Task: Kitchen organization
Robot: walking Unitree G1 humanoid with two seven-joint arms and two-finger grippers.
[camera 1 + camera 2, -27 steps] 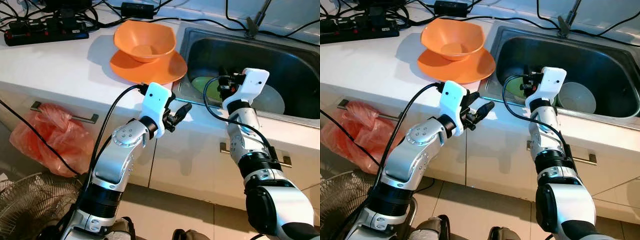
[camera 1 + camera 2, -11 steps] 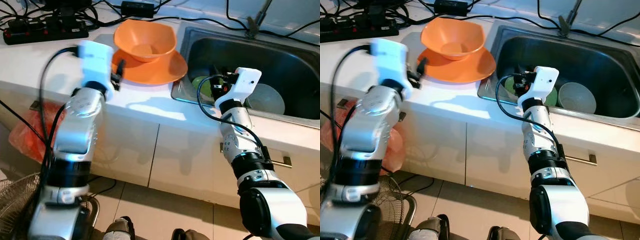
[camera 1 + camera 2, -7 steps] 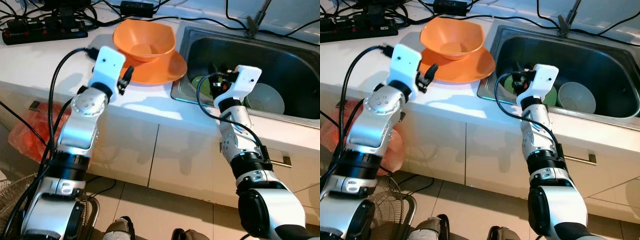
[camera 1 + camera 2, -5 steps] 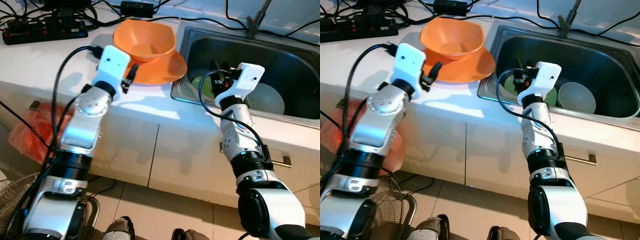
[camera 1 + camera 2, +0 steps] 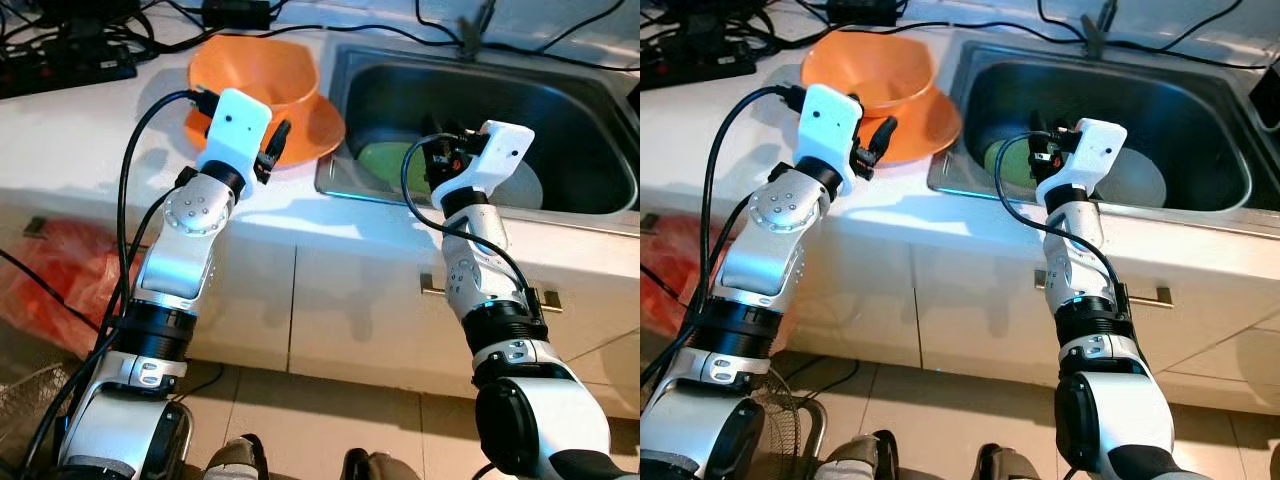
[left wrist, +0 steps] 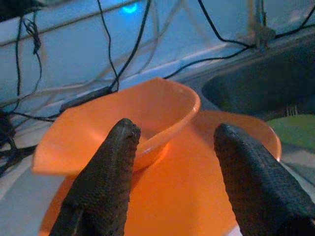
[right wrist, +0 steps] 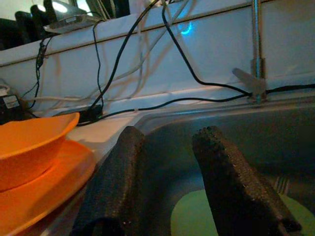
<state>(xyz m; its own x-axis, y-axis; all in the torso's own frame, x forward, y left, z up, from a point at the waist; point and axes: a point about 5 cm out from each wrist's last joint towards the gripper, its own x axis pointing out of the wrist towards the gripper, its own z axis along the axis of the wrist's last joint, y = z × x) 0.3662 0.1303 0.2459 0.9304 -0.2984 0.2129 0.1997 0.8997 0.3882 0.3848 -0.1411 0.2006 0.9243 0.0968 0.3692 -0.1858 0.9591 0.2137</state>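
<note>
Left wrist view gives you the left gripper [image 6: 170, 162] with fingers spread, empty, hovering at the near rim of the orange plate [image 6: 197, 187], which carries the orange bowl [image 6: 123, 118] on the white tabletop [image 5: 80, 130]. Your right gripper [image 7: 167, 177], fingers apart, hangs over the steel sink [image 5: 1180, 110]; inside lie a green plate [image 5: 385, 160] and what looks like a pale dish [image 5: 1135, 180].

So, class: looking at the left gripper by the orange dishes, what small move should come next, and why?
Probably ease the left gripper forward and close on the rim of the orange bowl. Its fingers are open, empty and already pointed at the bowl, which sits on the orange plate beside the sink.
</note>
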